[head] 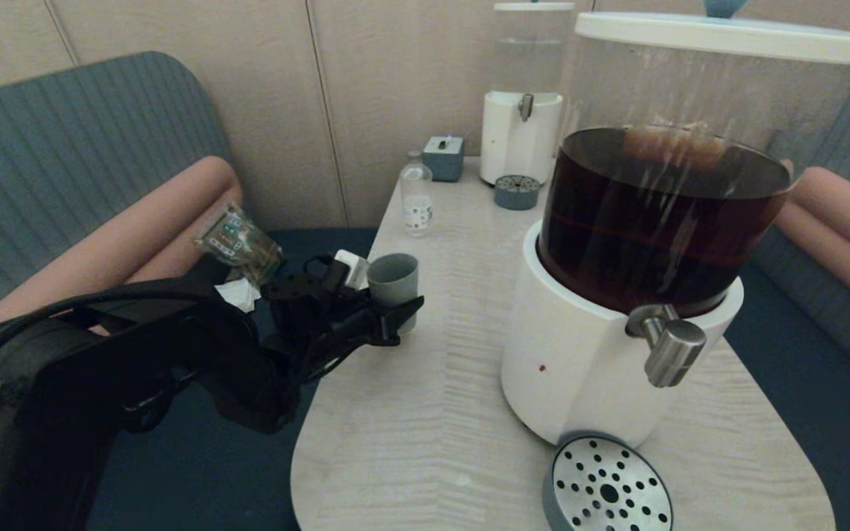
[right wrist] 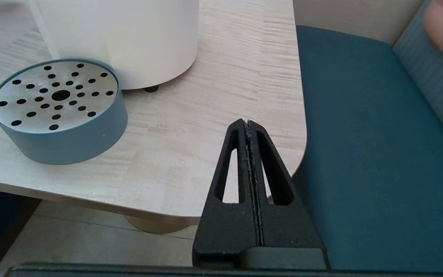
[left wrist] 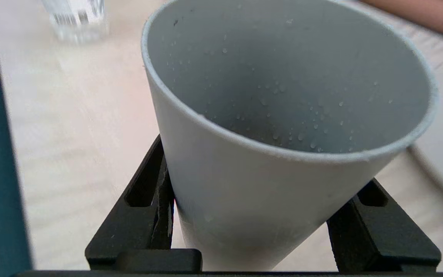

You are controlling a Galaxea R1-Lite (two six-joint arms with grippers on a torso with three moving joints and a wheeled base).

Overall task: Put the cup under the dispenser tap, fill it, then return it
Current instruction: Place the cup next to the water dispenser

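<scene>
The grey-green cup [head: 393,279] stands upright near the table's left edge, with water droplets on its inner wall and no liquid showing inside. My left gripper [head: 389,299] is shut on the cup [left wrist: 267,200], one black finger pressed to each side of it. The steel dispenser tap [head: 672,346] sticks out from the white base of the large dispenser [head: 587,354] of dark brown liquid, well right of the cup. A round perforated drip tray [head: 608,487] lies below the tap. My right gripper [right wrist: 247,124] hangs shut and empty over the table's near right corner, out of the head view.
A small clear bottle [head: 416,193] stands behind the cup. At the back of the table [head: 454,383] stand a smaller clear-liquid dispenser [head: 524,110], its small drip tray [head: 516,192] and a grey box [head: 443,157]. Teal benches flank the table.
</scene>
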